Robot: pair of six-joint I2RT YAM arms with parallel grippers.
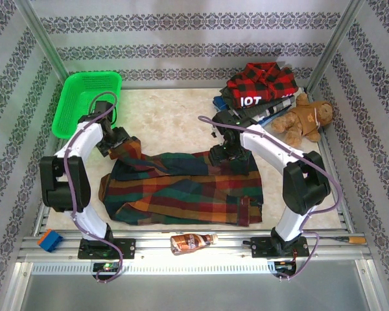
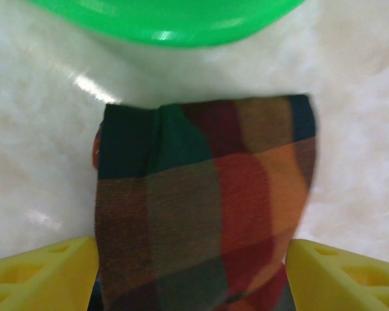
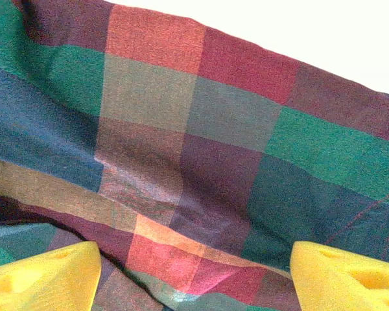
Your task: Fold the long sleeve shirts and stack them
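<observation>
A large orange, green, navy and red plaid long sleeve shirt (image 1: 181,191) lies spread across the middle of the table. My left gripper (image 1: 120,144) sits over its far-left corner, a sleeve-like strip of plaid (image 2: 201,194). Its yellow fingers (image 2: 39,272) stand wide apart on either side of the strip, open (image 2: 191,278). My right gripper (image 1: 223,155) hovers at the shirt's far edge, open (image 3: 194,275), with rumpled plaid cloth (image 3: 201,142) under and between its fingers. More shirts (image 1: 259,91) sit piled at the back right: red-black check with white letters on top, a dark one below.
A green basket (image 1: 84,97) stands at the back left, close to the left gripper, and its rim (image 2: 168,19) appears in the left wrist view. A brown teddy bear (image 1: 305,120) lies beside the pile. A brown bottle (image 1: 191,241) and a blue block (image 1: 50,240) rest on the front rail.
</observation>
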